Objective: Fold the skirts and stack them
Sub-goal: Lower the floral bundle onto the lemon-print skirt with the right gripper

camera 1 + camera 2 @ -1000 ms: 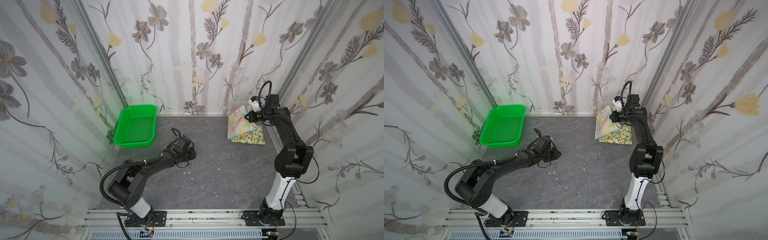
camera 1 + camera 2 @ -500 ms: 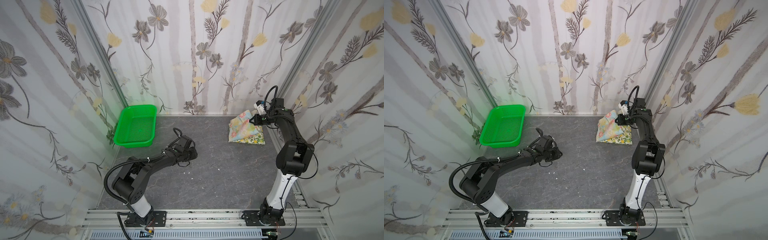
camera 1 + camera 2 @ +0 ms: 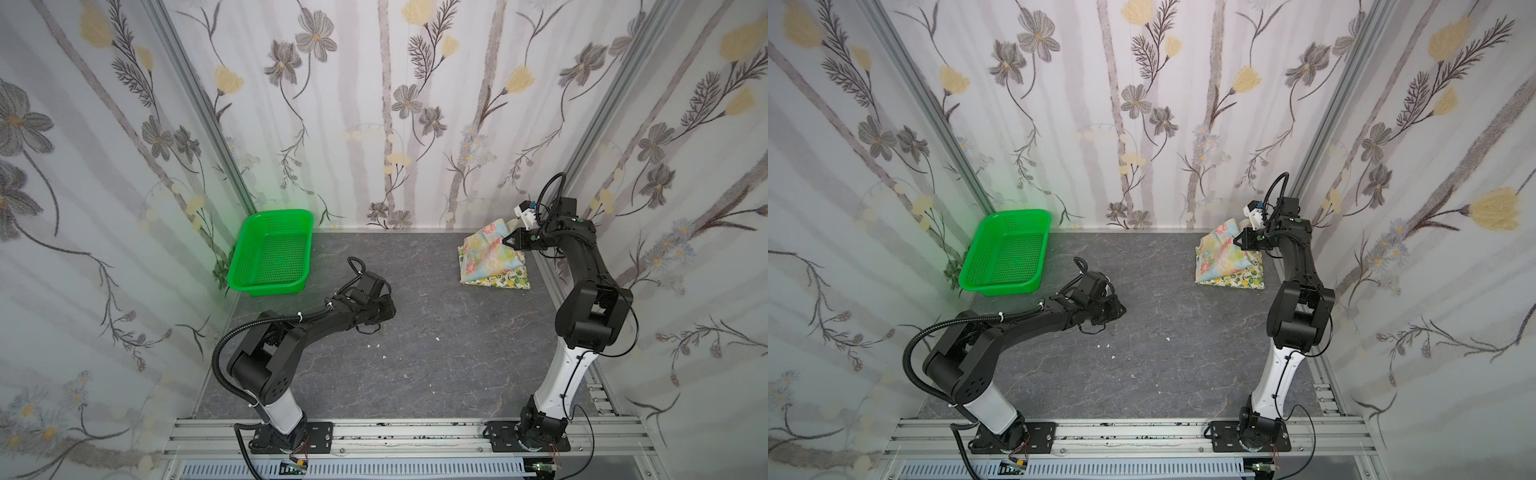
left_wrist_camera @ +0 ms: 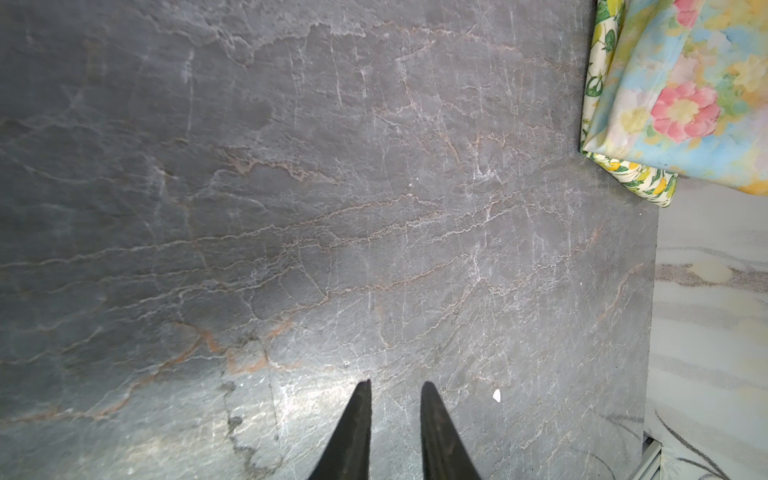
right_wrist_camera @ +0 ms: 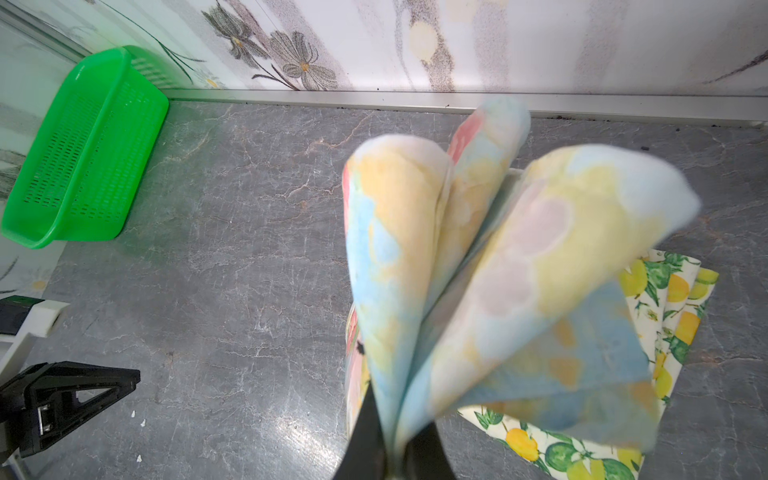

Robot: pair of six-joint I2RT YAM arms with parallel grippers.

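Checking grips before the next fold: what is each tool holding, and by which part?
The right tool is shut on the pastel flowered skirt, pinching its folded layers together at one edge, above the lemon skirt. The left tool holds nothing.

A green perforated basket [image 3: 266, 287] sits at the far left corner of the grey veined tabletop [image 3: 436, 332]

A robotics lab cell, by the look of it: the left arm [image 3: 291, 328] and right arm [image 3: 590, 311] are bolted to an aluminium rail [image 3: 415, 432]. Flower-print wall panels [image 3: 365, 104] in metal framing box in a slate-look tabletop [image 3: 436, 332]
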